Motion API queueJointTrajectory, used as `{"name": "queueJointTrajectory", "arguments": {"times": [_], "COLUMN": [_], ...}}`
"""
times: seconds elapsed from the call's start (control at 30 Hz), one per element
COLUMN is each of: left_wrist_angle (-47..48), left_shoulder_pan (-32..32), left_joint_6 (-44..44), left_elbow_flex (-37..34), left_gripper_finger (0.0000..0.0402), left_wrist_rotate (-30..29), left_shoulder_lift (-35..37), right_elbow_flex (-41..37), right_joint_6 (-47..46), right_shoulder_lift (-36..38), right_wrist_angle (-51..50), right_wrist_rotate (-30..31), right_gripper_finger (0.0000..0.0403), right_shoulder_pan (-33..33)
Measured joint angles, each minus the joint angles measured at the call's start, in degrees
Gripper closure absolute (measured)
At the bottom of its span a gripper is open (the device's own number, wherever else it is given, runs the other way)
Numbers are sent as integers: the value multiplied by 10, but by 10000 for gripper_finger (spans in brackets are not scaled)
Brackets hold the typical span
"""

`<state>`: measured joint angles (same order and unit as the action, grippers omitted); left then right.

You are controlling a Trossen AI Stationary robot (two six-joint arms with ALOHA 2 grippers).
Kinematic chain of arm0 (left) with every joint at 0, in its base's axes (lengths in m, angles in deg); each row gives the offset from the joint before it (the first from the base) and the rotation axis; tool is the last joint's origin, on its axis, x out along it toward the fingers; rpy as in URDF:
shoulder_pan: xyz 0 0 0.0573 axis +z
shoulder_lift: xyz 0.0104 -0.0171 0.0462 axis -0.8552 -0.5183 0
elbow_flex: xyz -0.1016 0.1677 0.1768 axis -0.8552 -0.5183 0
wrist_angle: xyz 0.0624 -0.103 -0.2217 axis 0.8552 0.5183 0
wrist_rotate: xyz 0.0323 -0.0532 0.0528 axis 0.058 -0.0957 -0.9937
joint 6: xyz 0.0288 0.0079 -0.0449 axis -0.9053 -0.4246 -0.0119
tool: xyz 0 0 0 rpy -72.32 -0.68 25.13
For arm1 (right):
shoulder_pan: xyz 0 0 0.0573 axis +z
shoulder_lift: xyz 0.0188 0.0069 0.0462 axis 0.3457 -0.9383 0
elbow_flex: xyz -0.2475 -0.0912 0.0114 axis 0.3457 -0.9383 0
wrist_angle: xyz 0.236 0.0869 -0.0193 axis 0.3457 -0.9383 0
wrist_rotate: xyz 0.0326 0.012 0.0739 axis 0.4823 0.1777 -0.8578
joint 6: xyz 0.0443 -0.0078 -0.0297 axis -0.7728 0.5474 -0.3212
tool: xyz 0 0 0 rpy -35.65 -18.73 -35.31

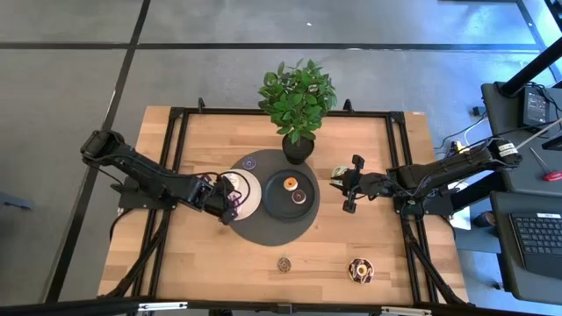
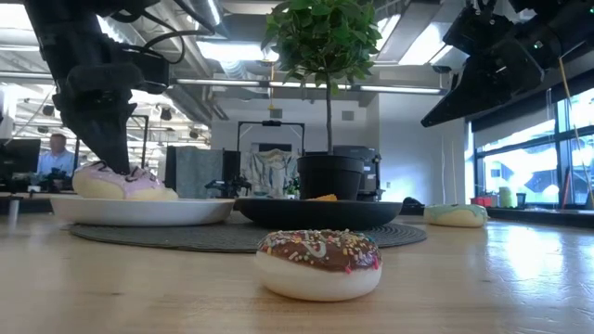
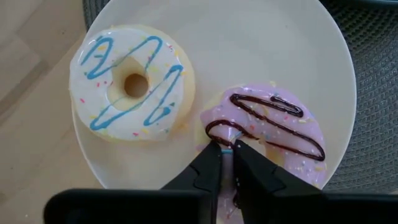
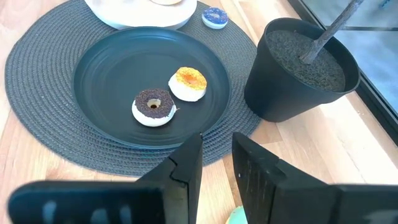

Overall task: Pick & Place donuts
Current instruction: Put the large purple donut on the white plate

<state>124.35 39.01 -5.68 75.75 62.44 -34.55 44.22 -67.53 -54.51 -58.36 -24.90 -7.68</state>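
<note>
The left pincer (image 3: 226,151), fingers nearly together, presses on a pink chocolate-drizzled donut (image 3: 267,127) on the white plate (image 3: 249,37), beside a blue-striped white donut (image 3: 130,81). The right pincer (image 4: 216,155) hovers slightly apart near the black plate (image 4: 106,81) holding two mini donuts (image 4: 153,106). No readable writing.

a round woven mat (image 1: 263,230) lies mid-table. on it sit a white plate (image 1: 250,195) and a black plate (image 1: 279,200). a potted plant (image 1: 299,104) stands at the mat's far edge.
</note>
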Motion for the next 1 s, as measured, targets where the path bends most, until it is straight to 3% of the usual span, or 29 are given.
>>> {"name": "queueJointTrajectory", "arguments": {"times": [0.3, 1.0], "left_wrist_angle": [0, 36], "left_shoulder_pan": [0, 0], "left_joint_6": [0, 0], "left_elbow_flex": [0, 3], "left_gripper_finger": [343, 244], "left_wrist_rotate": [1, 1], "left_shoulder_lift": [0, 0], "right_elbow_flex": [0, 0], "right_joint_6": [-1, -2], "right_shoulder_lift": [0, 0], "right_wrist_angle": [0, 0], "right_wrist_rotate": [0, 0], "right_gripper_finger": [313, 313], "right_shoulder_pan": [0, 0]}}
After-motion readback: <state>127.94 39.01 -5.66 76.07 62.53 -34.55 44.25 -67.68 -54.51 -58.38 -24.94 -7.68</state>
